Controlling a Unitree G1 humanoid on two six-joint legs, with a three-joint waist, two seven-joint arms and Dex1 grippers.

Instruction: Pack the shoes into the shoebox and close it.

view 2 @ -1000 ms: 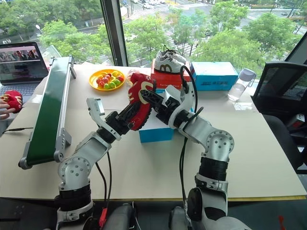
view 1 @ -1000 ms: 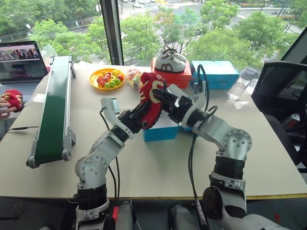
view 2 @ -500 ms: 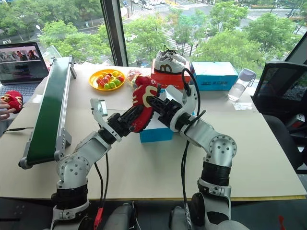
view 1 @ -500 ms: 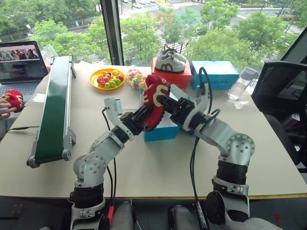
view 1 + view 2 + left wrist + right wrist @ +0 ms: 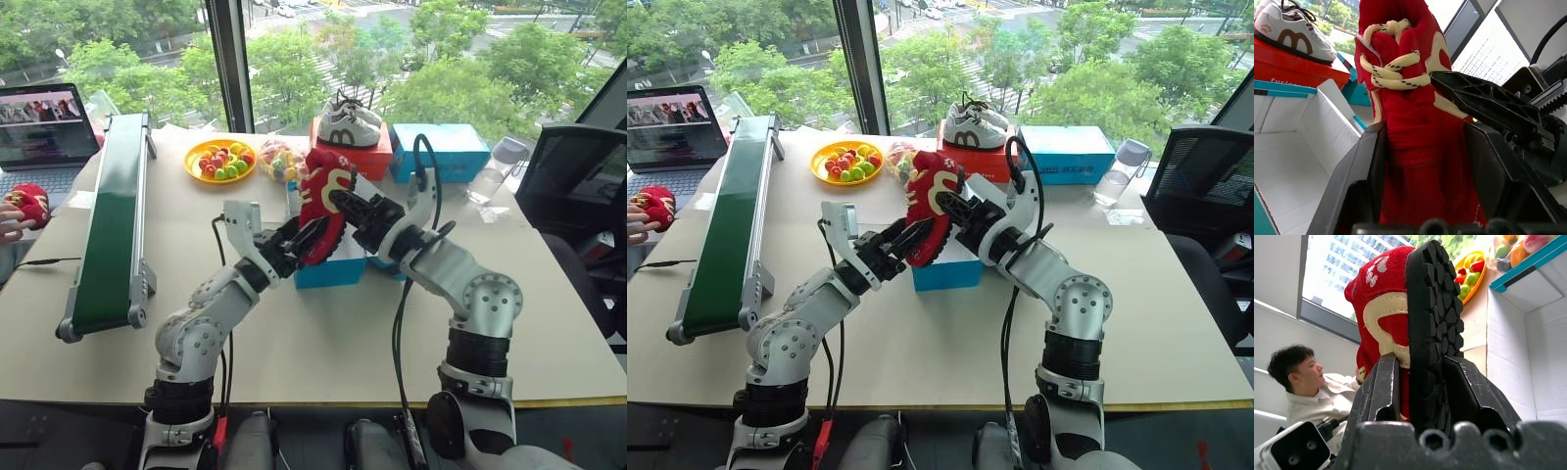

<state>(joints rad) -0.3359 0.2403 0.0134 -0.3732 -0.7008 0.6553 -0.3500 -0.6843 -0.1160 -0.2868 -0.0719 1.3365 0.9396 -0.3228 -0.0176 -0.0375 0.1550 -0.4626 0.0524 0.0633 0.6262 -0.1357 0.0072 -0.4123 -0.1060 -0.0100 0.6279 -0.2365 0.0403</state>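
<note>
The shoebox [image 5: 328,271] is partly hidden behind the red shoe [image 5: 321,201] and both arms in the eye views, but its white inside shows clearly in both wrist views. Second red shoe [image 5: 24,203] at 9 o'clock is half cut off by the frame edge, same for the hand [image 5: 8,227] beside it. Lettering on the far blue box [image 5: 1065,155] at 1 o'clock is too tiny to read.

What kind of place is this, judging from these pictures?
Probably an office or lab on an upper floor. The table stands at a big window overlooking treetops and streets; on it are an open laptop and a small green conveyor belt, with an office chair beside.
</note>
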